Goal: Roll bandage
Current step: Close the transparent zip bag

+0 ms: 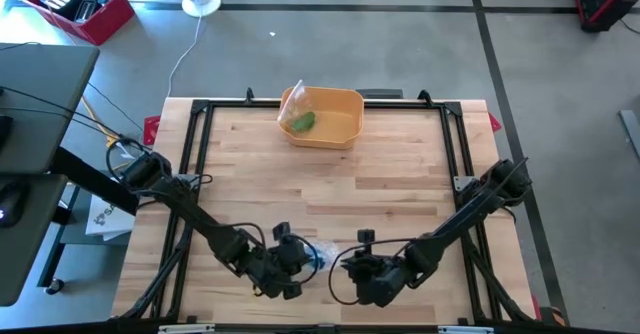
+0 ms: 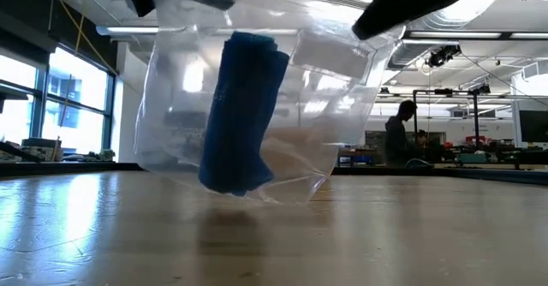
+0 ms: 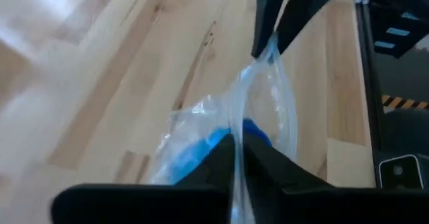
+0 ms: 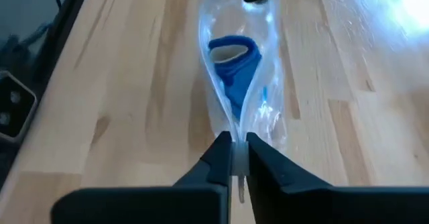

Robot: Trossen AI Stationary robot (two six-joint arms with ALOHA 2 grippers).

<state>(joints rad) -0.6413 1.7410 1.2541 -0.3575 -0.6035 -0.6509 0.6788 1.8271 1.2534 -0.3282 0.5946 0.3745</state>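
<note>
One clear plastic bag [image 2: 248, 106] with one blue bandage roll [image 2: 244, 115] inside, one yellow bin [image 1: 325, 117] with one green item [image 1: 302, 122] and a bit of clear plastic in it, two arms. Left arm runs from the table's left edge in toward the near middle, elbow low, left end effector [image 1: 298, 257] at the bag's left edge; the left wrist view shows its fingers [image 3: 218, 158] pressed together on the bag film, clamped on it. Bag hangs between the two end effectors near the front edge of the table [image 1: 400, 189], slack with its mouth gaping open, bottom corner just about touching the wood in the low view; cannot tell if it really rests there. Bandage roll stands tilted inside the bag, its open end visible in the right wrist view. Right arm comes from the table's right edge, angled in toward the near middle, right end effector [image 1: 350, 264] at the bag's right edge; the right wrist view shows its fingers [image 4: 216, 158] closed on the bag's seam, pinching it. Yellow bin sits at the far middle of the table, well apart from the bag. Table is light wood planks in a black frame. Floor grey with dark tape lines, red crate [image 1: 78, 6] at far left, white fan base [image 1: 201, 2] beside it, cable trailing. Low view shows a workshop room with windows on the left, benches and one person [image 2: 396, 132] standing far off on the right.
</note>
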